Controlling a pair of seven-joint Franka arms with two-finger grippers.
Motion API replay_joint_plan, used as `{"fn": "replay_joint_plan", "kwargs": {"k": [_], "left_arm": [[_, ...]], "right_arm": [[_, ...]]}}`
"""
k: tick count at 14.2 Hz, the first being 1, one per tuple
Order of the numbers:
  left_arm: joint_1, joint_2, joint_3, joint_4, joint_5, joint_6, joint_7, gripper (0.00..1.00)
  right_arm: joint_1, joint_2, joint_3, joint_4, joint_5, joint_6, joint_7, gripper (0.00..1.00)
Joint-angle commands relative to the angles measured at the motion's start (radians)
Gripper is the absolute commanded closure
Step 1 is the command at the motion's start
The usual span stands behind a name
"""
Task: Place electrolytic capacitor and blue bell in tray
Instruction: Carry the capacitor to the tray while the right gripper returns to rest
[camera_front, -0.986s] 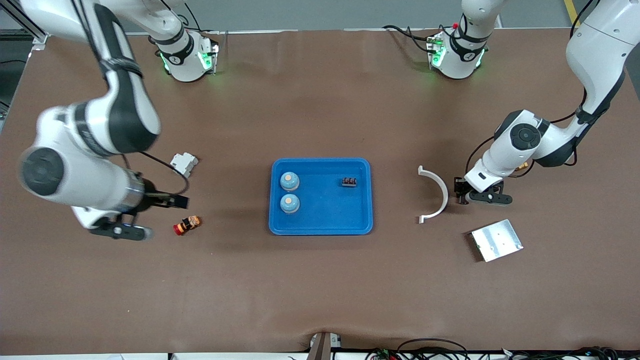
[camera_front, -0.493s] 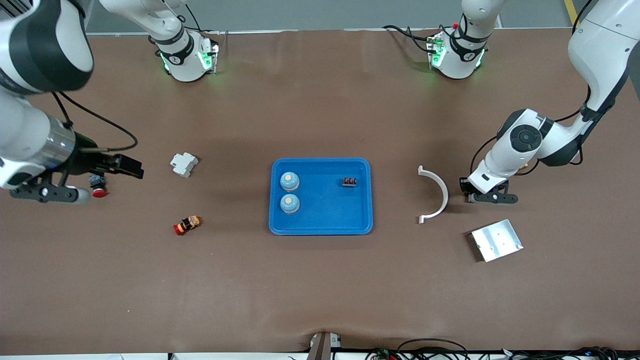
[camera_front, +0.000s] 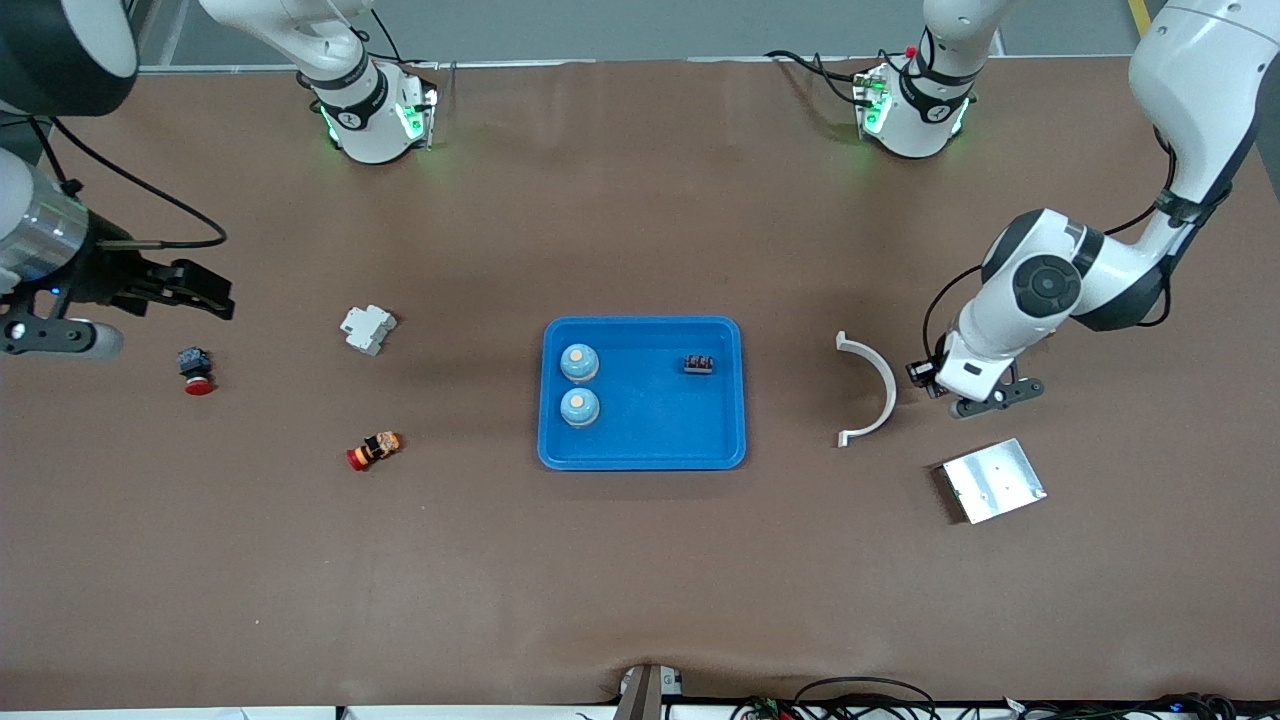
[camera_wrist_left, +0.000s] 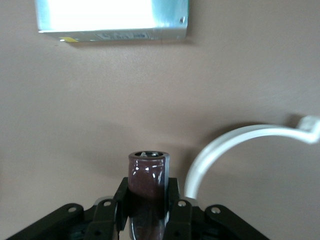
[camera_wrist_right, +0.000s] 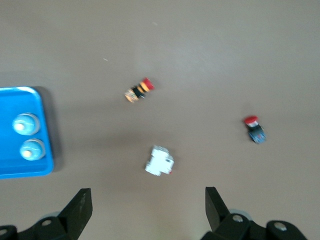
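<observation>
Front view: blue plastic tray (camera_front: 641, 448) at table centre, holding two blue bells (camera_front: 579, 362) and a small dark part (camera_front: 698, 363). Left gripper (camera_front: 935, 383) low beside white curved bracket (camera_front: 872, 388); load hidden here.

Left wrist view: left gripper (camera_wrist_left: 146, 210) clamped on glossy dark cylindrical electrolytic capacitor (camera_wrist_left: 146, 187), outside the tray.

Right wrist view: right gripper (camera_wrist_right: 148, 210) spread wide, nothing held, above white block (camera_wrist_right: 159, 161).
</observation>
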Motion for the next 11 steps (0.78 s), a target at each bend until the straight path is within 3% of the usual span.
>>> {"fn": "replay_joint_plan", "kwargs": {"k": [1, 7, 11], "left_arm": [[-0.063, -0.010, -0.066, 0.135, -0.079, -0.142, -0.258, 1.00], [-0.315, 0.071, -0.053, 0.271, -0.080, -0.147, -0.749, 1.00], [-0.519, 0.140, 0.071, 0.399, -0.068, -0.142, -1.084, 1.00]], "right_arm": [[-0.095, -0.021, 0.019, -0.022, -0.005, 0.001, -0.035, 0.00], [-0.092, -0.027, 0.024, -0.019, 0.000, 0.009, -0.038, 0.00], [-0.124, -0.040, 0.018, -0.028, 0.001, -0.005, -0.129, 0.00]]}}
